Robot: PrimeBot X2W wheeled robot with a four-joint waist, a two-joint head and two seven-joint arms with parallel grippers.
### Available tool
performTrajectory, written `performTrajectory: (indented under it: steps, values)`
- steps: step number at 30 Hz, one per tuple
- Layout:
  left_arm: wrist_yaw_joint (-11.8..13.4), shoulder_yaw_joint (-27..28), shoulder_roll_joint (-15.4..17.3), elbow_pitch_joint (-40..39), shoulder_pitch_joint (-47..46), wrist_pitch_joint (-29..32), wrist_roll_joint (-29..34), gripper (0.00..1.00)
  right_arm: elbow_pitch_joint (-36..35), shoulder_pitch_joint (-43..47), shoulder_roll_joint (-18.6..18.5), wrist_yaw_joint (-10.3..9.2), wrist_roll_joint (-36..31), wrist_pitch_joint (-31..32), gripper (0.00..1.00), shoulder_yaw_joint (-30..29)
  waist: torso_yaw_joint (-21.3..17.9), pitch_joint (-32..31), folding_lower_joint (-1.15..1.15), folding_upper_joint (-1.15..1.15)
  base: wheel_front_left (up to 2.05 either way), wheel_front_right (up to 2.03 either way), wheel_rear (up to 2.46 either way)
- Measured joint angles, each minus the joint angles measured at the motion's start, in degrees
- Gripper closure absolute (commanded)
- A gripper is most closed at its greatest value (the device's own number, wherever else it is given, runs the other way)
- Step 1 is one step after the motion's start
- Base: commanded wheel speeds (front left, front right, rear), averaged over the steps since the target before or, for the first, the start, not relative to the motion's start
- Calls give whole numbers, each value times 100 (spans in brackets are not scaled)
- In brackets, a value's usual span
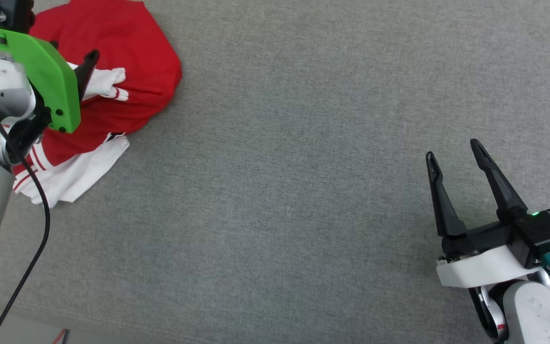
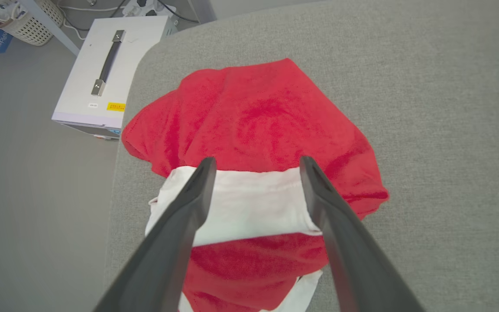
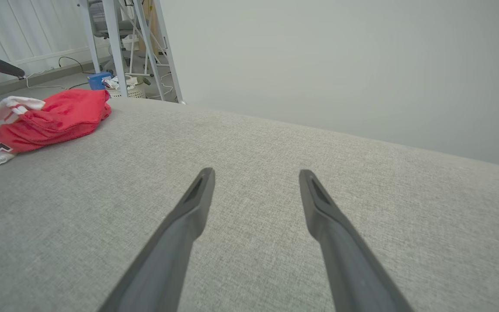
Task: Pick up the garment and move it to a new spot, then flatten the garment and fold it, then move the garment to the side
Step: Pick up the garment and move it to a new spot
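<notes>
The garment (image 1: 127,71) lies crumpled at the far left of the grey fabric surface (image 1: 303,191), red with white sleeves and striped trim. My left gripper (image 1: 73,55) is over it, partly hidden behind its green plate. In the left wrist view the left gripper (image 2: 257,161) stands open, its two fingers either side of a folded white sleeve (image 2: 249,208) on the red cloth (image 2: 254,112). They do not touch it. My right gripper (image 1: 452,150) is open at the lower right, far from the garment. The right gripper (image 3: 256,172) has bare fabric beneath it, and the garment (image 3: 54,115) lies far to the left.
The surface's rounded corner and left edge run just beside the garment. Below on the floor stand a white box with a handle (image 2: 102,73) and a wicker basket (image 2: 37,21). A black cable (image 1: 41,205) hangs from the left arm. White frame legs (image 3: 119,43) stand beyond the surface.
</notes>
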Motion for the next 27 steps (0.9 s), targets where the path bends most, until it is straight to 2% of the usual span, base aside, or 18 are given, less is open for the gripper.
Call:
performTrajectory:
  steps: [4, 10, 18, 19, 20, 23, 27]
  values:
    - [0, -504, 156, 37, -149, 822, -577, 0, -16, -87, -21, 0, -1, 0, 0, 3, -142, 197, 0, 0, 0, 0, 0]
    - [0, -940, 200, 552, -254, 1457, -1005, 0, -16, -206, -44, 0, 0, 0, 0, 4, -324, 450, 0, 0, 0, 0, 0]
    - [0, -1374, 201, 1071, -510, 1604, -1092, 0, 7, -270, -43, 0, 1, 0, 0, 52, -489, 607, -1, 0, 0, 0, 0]
    - [0, -1427, 201, 1093, -531, 1586, -1123, 54, 19, -270, -43, 0, 2, 0, 0, 53, -492, 604, -1, 0, 0, 0, 0]
    - [0, -1492, 204, 1123, -552, 1539, -1158, 100, 36, -270, -44, 0, 3, 0, 0, 51, -492, 592, -1, 0, 0, 0, 0]
    - [4, -1725, 256, 1140, -564, 1246, -1129, 100, 78, -269, -38, 0, 18, 0, 0, 43, -476, 512, 0, 0, 0, 0, 0]
    - [1, -1980, 274, 1156, -567, 492, -915, 100, 108, -244, -10, 0, 58, 0, 0, 22, -436, 323, 0, 0, 0, 0, 0]
